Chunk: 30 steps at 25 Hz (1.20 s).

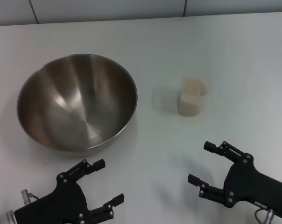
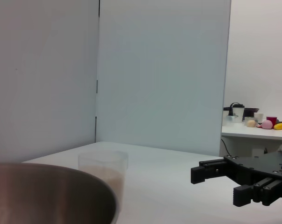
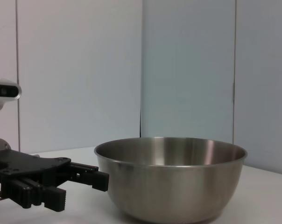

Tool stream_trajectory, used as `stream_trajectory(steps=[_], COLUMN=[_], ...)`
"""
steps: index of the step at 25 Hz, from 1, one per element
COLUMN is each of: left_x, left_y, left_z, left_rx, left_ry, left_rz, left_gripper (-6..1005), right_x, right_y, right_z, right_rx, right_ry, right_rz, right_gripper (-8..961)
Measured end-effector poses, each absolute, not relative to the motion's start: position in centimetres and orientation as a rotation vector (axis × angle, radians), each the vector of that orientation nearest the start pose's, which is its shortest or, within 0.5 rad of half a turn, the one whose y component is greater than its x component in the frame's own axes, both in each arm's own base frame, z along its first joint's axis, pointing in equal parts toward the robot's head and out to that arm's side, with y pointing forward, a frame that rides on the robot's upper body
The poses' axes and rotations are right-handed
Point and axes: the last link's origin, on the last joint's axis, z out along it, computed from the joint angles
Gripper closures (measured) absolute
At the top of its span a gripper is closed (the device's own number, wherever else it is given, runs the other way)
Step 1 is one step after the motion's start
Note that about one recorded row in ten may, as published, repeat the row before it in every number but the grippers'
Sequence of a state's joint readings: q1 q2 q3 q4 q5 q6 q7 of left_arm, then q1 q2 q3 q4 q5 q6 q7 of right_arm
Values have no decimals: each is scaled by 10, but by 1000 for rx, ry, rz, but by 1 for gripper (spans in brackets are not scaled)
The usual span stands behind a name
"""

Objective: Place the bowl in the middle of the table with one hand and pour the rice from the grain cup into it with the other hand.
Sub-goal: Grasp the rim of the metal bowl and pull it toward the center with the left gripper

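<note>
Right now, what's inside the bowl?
Nothing: the bowl shows bare steel inside. The rice sits in the grain cup beside it. Under the bowl is hidden.

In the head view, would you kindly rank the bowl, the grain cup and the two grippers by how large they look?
1. The bowl, by far the largest.
2. The left gripper and right gripper: alike, and nearer the camera, so unranked.
3. The grain cup, smallest.

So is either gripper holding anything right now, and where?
Nothing is held. The left gripper and right gripper are both open, short of the bowl and cup.
</note>
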State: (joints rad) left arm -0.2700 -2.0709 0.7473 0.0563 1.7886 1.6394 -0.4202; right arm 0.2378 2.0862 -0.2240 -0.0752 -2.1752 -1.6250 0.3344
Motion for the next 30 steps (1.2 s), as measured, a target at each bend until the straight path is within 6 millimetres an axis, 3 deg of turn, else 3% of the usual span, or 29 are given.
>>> stream_trajectory(steps=[11,17,21,25,28,29,30], left_x=[-308,-292,-290,-297,-300,-305,-307], left_y=[177,186,212,250,265,287,296], left_z=[-71,-46,-28,-5,5,19,24], left_rx=[-2554,-2366,-2218,-2181,-2166,-2152,-2157], left_ry=[-284,-207,-302,-431,-463,-530,-567], left_rz=[-1008,-1205,-1274,-1240,-1202,-1136,-1098], left_gripper=[155,157,157,164,177,177,177], right_x=[325,325,324,323,322,321,321], right_y=[182,183,184,185,187,187,187], right_z=[-67,-67,-69,-70,-70,-70,-70], right_rx=[-2412,-2413,-2415,-2417,-2418,-2418,-2418], right_ry=[285,284,287,288,282,280,278], right_rz=[867,864,862,866,871,874,877], right_gripper=[123,123,123,123,123,123,123])
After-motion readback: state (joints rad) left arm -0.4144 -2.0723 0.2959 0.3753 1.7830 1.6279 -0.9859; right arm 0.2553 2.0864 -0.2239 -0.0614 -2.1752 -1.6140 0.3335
